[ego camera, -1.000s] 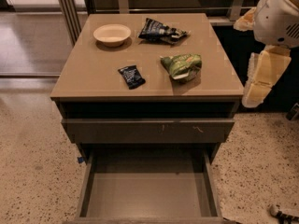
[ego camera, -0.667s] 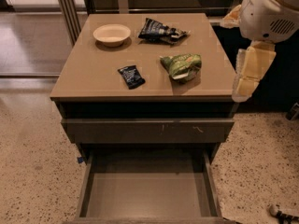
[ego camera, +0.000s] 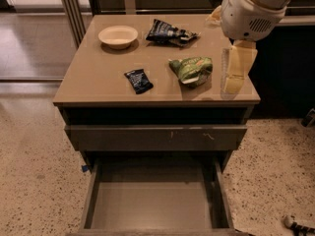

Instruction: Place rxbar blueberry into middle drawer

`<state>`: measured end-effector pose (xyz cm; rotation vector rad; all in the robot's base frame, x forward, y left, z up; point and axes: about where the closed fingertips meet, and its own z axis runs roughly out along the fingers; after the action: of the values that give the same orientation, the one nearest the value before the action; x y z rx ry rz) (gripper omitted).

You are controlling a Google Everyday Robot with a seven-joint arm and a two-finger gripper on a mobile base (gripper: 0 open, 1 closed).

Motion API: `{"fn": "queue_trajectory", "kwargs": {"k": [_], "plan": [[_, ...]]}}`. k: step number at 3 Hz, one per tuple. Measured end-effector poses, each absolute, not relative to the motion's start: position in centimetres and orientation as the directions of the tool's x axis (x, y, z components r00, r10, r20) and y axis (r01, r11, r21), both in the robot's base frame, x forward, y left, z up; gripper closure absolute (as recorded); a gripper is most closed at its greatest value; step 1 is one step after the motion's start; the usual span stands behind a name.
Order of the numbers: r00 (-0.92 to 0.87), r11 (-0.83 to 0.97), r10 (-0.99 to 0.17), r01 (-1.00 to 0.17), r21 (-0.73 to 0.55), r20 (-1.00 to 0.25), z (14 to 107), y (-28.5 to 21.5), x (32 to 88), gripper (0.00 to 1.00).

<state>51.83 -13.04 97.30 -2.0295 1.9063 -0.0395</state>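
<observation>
Gripper [ego camera: 235,76] moved in over tabletop [ego camera: 98,85] — arm [ego camera: 252,9] cropped.

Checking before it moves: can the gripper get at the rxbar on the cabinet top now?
Probably yes. The gripper hangs over the cabinet top, far right; the rxbar lies alone front-left, and the green snack bag between them looks passable from above.

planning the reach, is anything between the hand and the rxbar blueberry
Yes. The green snack bag lies on the tabletop between the hand, which is over the right edge, and the rxbar blueberry further left. Nothing else visible sits on that line.
</observation>
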Motion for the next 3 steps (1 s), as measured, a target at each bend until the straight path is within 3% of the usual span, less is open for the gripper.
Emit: {"fn": "queue_trajectory", "kwargs": {"k": [3], "plan": [[0.169, -0.102, -0.959, -0.955, -0.278, -0.227, 96.9, -10.4, 53.5, 0.00]]}}
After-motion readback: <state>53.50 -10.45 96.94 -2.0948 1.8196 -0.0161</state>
